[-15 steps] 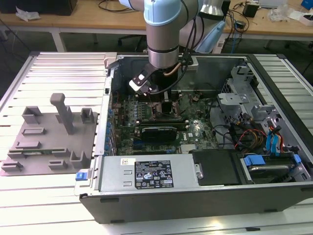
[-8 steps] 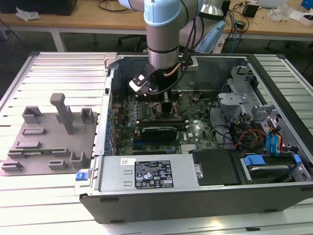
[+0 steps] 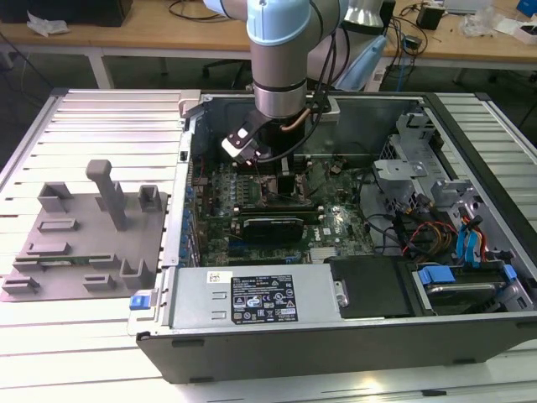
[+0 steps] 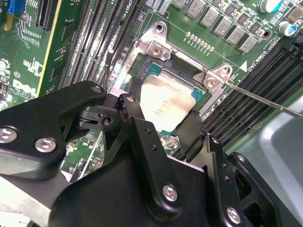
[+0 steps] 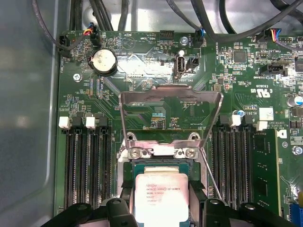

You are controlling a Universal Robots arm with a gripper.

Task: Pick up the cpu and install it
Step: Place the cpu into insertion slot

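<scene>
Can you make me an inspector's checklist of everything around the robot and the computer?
Surface: slatted metal table carrying an open computer case.
Job's things: cpu, silvery top up, at the socket on the green board; the socket's metal flap stands open.
Clutter: grey tray with posts, beside the case at the exterior view's left.
Gripper: gripper shut on the cpu, one finger on each of two sides.
Cables: black cables at the board's edge; coloured wires inside the case.
Surroundings: wooden benches behind the table.
</scene>
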